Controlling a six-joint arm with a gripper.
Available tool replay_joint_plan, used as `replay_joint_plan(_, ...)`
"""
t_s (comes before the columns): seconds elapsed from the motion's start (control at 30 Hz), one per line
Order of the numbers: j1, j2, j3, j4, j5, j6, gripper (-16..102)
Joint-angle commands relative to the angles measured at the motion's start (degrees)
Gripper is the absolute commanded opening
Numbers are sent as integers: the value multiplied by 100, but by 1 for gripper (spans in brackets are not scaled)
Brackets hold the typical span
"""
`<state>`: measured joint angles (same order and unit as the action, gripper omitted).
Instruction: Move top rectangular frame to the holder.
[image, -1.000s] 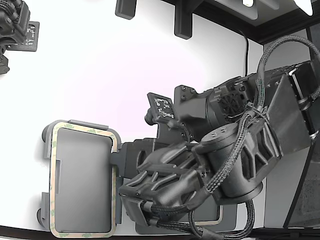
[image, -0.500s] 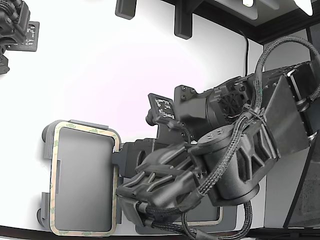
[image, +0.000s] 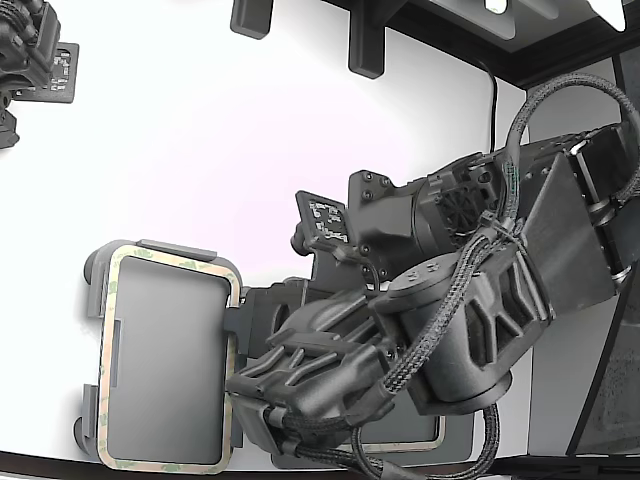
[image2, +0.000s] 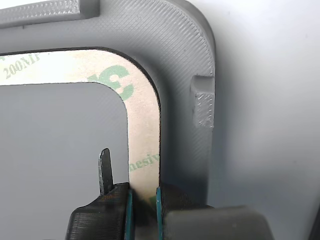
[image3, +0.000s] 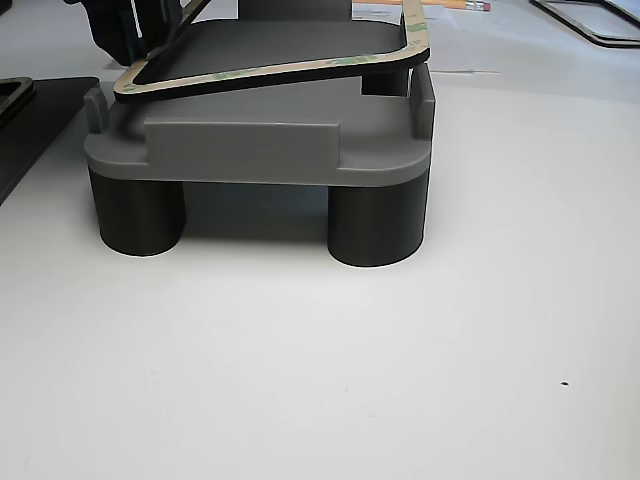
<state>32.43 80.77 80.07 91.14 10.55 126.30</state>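
The gripper (image2: 142, 202) was closed down to a narrow gap on the top rectangular frame (image2: 142, 145), its two teal-edged pads pinching one side strip of the tan frame near a rounded corner at the lower middle of the wrist view. The frame lay over the holder (image2: 182, 75), whose light grey rim and a raised tab ran beside it on the outer side.

In the exterior view, the frame (image: 112, 370) sat around the holder (image: 95, 272) at the lower left of the picture, with the gripper (image: 245, 385) and the dark arm reaching in from the right. In the other view, the frame (image3: 290, 68) was tilted: one end was lifted near the holder's far tab, the other low at the upper left. The holder (image3: 240, 150) stood on two dark round legs (image3: 375, 225) on the white table (image3: 320, 370).
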Motion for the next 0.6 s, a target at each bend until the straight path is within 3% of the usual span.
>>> replay_joint_plan(0.0,-88,114,-97,9,-18,18,-11)
replay_joint_plan(0.57,-149,211,167,-105,-53,-88,-10)
